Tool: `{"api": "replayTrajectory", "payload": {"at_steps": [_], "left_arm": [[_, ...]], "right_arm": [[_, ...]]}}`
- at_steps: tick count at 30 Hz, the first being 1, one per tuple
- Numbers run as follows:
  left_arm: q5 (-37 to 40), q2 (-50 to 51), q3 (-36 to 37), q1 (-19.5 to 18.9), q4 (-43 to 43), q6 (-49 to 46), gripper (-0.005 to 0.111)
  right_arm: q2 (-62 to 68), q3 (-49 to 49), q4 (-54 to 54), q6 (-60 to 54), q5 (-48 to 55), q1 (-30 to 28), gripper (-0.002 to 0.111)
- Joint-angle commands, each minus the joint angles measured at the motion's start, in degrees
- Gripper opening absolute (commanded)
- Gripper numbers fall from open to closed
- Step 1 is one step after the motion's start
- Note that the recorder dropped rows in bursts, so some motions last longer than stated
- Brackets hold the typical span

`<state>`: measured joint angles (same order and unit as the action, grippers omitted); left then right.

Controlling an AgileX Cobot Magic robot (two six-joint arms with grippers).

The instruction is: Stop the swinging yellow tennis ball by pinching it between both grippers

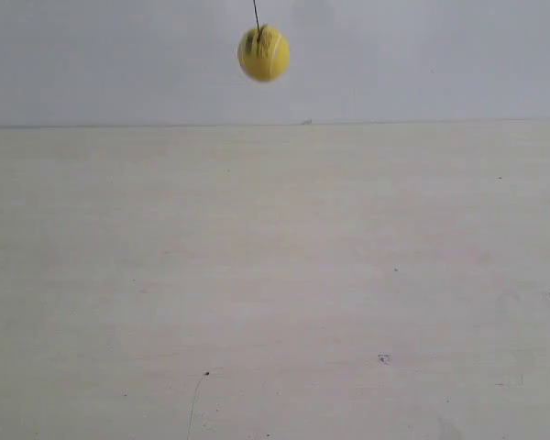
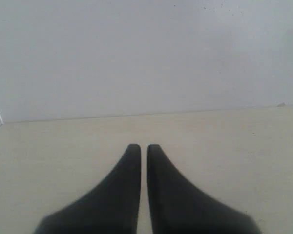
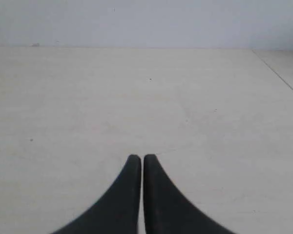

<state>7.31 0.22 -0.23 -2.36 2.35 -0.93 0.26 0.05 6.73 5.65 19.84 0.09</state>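
The table (image 1: 275,275) is the largest thing, pale and lightly specked, and it runs beneath and ahead of both sets of fingertips; the wall (image 1: 440,55), plain grey-white, stands beyond it, far ahead of each gripper. The left gripper (image 2: 143,146) has its two black jaws pressed together with only a hairline slit between the tips, and it holds nothing; the right gripper (image 3: 142,157) is the same, tips closed on nothing. The ball (image 1: 263,53) hangs in the air well above the table and in front of the wall; the thin black string (image 1: 256,14) holding it runs up out of the picture. The ball's outline is slightly blurred, which suggests it is moving.

The ball is probably light and springy, with a felt skin that grips well and will not be harmed by a squeeze. Because it hangs free, a push from one side would likely just send it off; so the two closed tips should meet it from opposite sides, at its widest girth, level with its middle, with even pressure.

Only the exterior view shows the ball and string, but it shows no arm; the wrist views show the jaws but no ball. The ball therefore lies outside the stretch ahead of either gripper's tips; on which side, and how near, cannot be told.
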Motion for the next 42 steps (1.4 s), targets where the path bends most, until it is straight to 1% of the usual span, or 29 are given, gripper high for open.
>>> {"api": "replayTrajectory", "payload": {"at_steps": [1, 6, 8, 11, 14, 18, 21, 22, 23, 24, 25, 26, 27, 28, 29, 30, 33, 35, 36, 37, 38, 39, 40, 42], "left_arm": [[-0.4, -0.2, 0.2, 0.2, -0.4, 0.6, 0.005], [-0.4, -0.2, 0.2, 0.2, -0.4, 0.6, 0.005], [-0.4, -0.2, 0.2, 0.2, -0.4, 0.6, 0.005], [-0.4, -0.2, 0.2, 0.2, -0.4, 0.6, 0.005], [-0.4, -0.2, 0.2, 0.2, -0.4, 0.6, 0.005], [-0.9, -0.2, 0.2, 0.2, -0.4, 0.9, 0.005], [-3.3, -0.2, 0.2, 0.2, -0.4, 0.9, 0.005], [-4.4, -0.2, 0.2, 0.2, -0.4, 0.9, 0.005], [-6.6, -0.2, 0.2, 0.2, -0.4, 0.9, 0.005], [-7.6, -0.2, 0.2, 0.2, -0.4, 0.9, 0.005], [-9.5, -0.2, 0.2, 0.2, -0.4, 5.4, 0.005], [-10.1, -0.2, 0.2, 0.2, -0.4, 8.2, 0.005], [-11.6, -0.2, 0.2, 0.2, -0.4, 16.0, 0.005], [-12.4, -0.2, 0.2, 0.2, -0.4, 18.7, 0.005], [-15.2, -0.2, 0.2, 0.2, -0.4, 22.2, 0.005], [-17.9, -0.2, 0.2, 0.2, -0.4, 22.6, 0.005], [-22.7, -0.2, 0.2, 0.2, -0.4, 23.6, 0.005], [-26.5, -0.2, 0.2, 0.2, 0.2, 23.6, 0.005], [-30.5, -0.2, 0.2, 0.2, 2.0, 23.6, 0.005], [-33.9, -0.2, 0.2, 0.2, 4.4, 23.6, 0.005], [-37.6, -0.2, 0.2, 0.2, 7.6, 23.6, 0.005], [-38.8, -0.1, 0.2, 0.2, 9.2, 23.6, 0.005], [-39.3, 0.9, -0.6, 0.2, 9.5, 23.6, 0.005], [-39.3, 3.4, -3.4, 0.2, 9.5, 23.6, 0.005]], "right_arm": [[-0.3, -0.1, 0.1, 0.1, -0.8, -0.2, 0.0], [-0.3, -0.1, 0.1, -0.2, -0.8, -0.2, 0.0], [-0.3, -0.1, 3.1, -2.2, -2.7, -0.2, 0.0], [-0.3, -0.1, 6.9, -5.6, -7.8, -0.2, 0.0], [-0.3, -0.1, 7.3, -6.6, -14.4, -0.2, 0.0], [-0.3, -0.1, 7.1, -4.2, -21.2, -0.2, 0.0], [-0.3, -0.1, 7.1, -0.5, -23.6, -0.2, 0.0], [-0.3, -0.1, 7.1, 1.3, -24.6, -0.2, 0.0], [-0.3, -0.1, 7.1, 6.4, -25.8, -0.2, 0.0], [-0.3, -0.1, 7.1, 8.1, -25.9, -0.2, 0.0], [-0.3, -0.1, 7.1, 10.9, -26.7, -0.2, 0.0], [-0.3, -0.1, 6.5, 11.1, -27.7, -0.2, 0.0], [-0.3, -0.1, 6.5, 12.1, -30.0, -0.2, 0.0], [-0.3, -0.1, 6.5, 13.0, -30.8, -0.2, 0.0], [-0.3, -0.1, 6.5, 16.9, -31.1, -0.2, 0.0], [-0.3, -0.1, 6.5, 19.1, -31.3, -0.2, 0.0], [-0.3, -0.1, 5.5, 22.6, -34.1, -0.2, 0.0], [-0.3, -0.1, 5.4, 28.7, -39.2, -0.2, 0.0], [-0.3, -0.1, 5.5, 29.8, -44.5, -0.2, 0.0], [-0.3, -0.1, 5.5, 29.3, -48.4, -0.2, 0.0], [-0.3, -0.1, 5.5, 27.7, -55.5, -0.2, 0.0], [-0.3, -0.1, 5.5, 26.5, -59.6, -0.2, 0.0], [-0.3, -0.1, 5.6, 25.8, -62.1, -0.2, 0.0], [0.9, -2.5, 5.6, 25.3, -61.5, -0.2, 0.0]]}}
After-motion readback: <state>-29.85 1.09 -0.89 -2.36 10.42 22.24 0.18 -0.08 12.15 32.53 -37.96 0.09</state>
